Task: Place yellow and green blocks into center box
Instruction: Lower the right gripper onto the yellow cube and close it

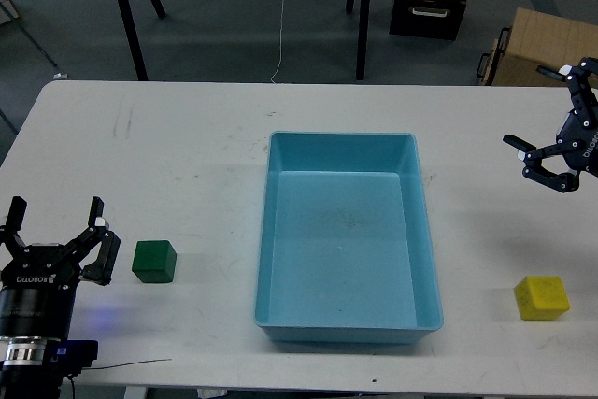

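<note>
Dark green, the green block lies on the white desk just to the right of the left tool, whose two fingers are spread wide with nothing held. This block is best reached by the left arm. The yellow block sits near the desk's right edge, below and slightly left of the right tool, whose fingers are also seen parted and empty, raised well apart from it. Between the blocks stands the light-blue center box; nothing is seen inside it.
</note>
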`<action>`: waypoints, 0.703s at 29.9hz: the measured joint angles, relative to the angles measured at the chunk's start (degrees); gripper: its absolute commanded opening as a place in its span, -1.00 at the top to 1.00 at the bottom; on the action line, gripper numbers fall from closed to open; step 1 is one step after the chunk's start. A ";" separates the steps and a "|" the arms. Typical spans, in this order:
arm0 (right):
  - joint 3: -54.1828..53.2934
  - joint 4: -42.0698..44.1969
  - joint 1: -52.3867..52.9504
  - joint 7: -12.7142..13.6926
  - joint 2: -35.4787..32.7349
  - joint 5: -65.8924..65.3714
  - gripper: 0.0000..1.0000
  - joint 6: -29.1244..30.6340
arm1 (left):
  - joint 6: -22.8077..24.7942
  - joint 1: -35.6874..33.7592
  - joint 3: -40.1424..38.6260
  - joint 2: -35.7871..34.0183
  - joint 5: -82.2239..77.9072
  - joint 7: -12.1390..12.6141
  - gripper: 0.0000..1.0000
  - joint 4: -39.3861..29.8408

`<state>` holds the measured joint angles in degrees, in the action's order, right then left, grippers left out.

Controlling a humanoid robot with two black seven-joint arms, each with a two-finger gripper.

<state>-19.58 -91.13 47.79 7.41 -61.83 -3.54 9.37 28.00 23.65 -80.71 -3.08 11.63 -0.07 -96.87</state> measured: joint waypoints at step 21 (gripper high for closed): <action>44.83 -0.49 22.26 2.92 -1.47 -47.53 -1.00 10.68 | 0.00 -0.52 1.57 1.82 -1.87 -0.34 -1.00 0.35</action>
<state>25.25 -91.62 70.06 10.34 -63.31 -51.07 20.05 28.00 23.13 -79.14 -1.25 9.76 -0.41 -96.52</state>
